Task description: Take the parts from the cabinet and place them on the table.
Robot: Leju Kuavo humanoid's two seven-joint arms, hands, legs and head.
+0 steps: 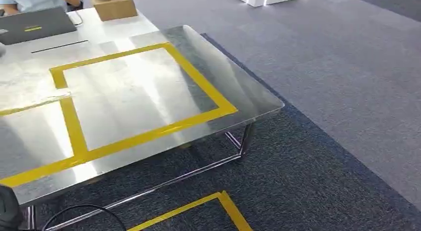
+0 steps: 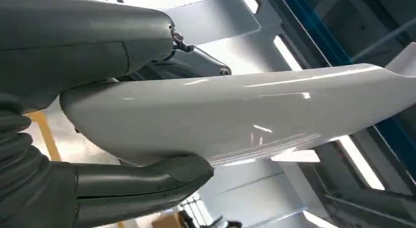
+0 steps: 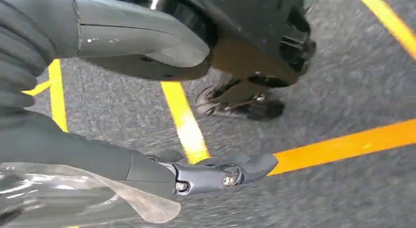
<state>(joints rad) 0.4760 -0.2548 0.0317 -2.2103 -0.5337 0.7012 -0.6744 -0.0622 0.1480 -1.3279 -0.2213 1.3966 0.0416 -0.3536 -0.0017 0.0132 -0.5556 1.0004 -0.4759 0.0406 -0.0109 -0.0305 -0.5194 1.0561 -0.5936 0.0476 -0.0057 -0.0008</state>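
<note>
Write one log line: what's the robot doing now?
left hand: holds white part | right hand: open | table: no part yet

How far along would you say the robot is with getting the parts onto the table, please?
Partway, at best. Nothing lies inside the yellow-taped area of the steel table, so no part looks delivered yet. In hand: the left robot hand grips a glossy white part. The right robot hand hangs over the carpet; something clear and plastic sits by it, but whether it holds that is unclear. Still left: setting the part down.
</note>
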